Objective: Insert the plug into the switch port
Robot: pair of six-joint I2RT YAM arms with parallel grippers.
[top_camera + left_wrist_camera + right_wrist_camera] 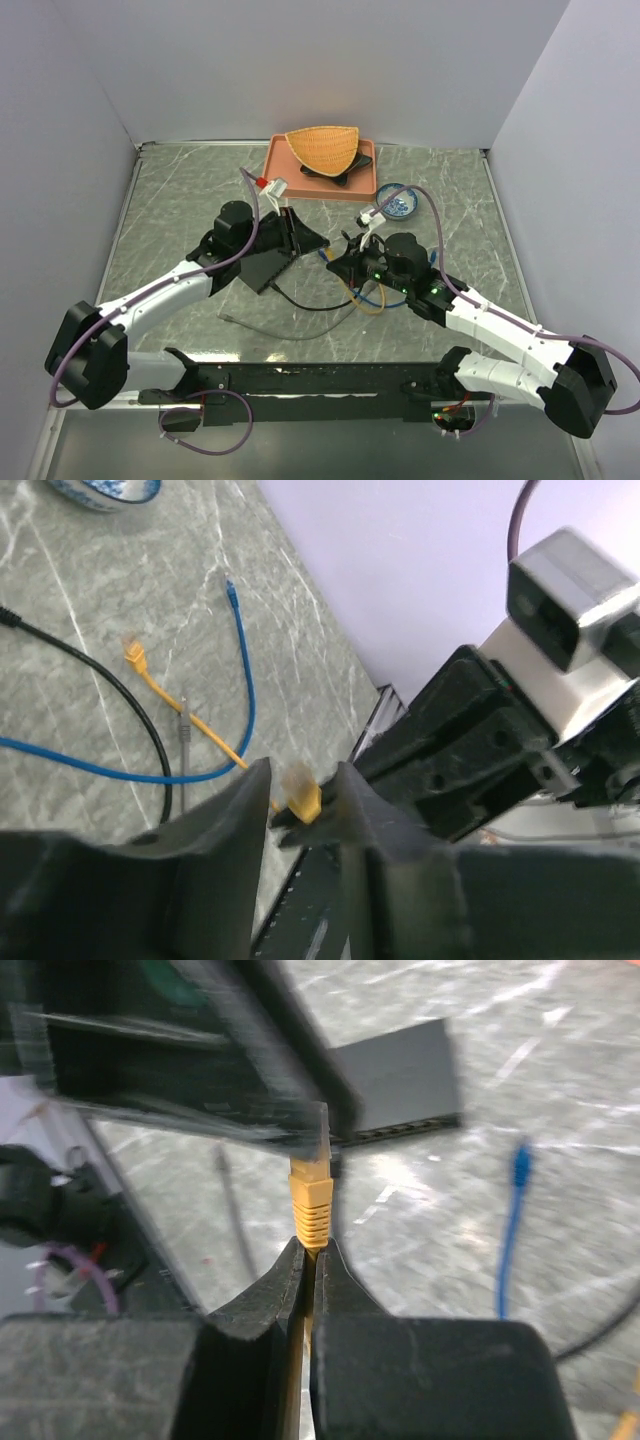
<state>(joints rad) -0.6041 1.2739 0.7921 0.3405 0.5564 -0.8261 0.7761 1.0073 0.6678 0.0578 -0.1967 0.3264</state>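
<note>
The yellow plug [310, 1192] stands straight up from my right gripper [311, 1245], which is shut on the yellow cable just behind the plug's ribbed boot. In the left wrist view the same plug [303, 798] sits in the gap of my left gripper [303, 770], whose jaws stand a little apart and do not clamp it. The switch [262, 265], a flat black box, lies on the table under the left gripper [305, 238]. It also shows beyond the plug, the switch [400, 1085] with its row of sockets along the near edge. The right gripper [348, 262] meets the left one mid-table.
An orange tray [285, 185] at the back holds a wicker basket [322, 147] on a black dish. A blue-and-white bowl [397, 203] sits to its right. Blue [243, 680], black [150, 730], grey [185, 730] and yellow [170, 702] cables lie on the marble.
</note>
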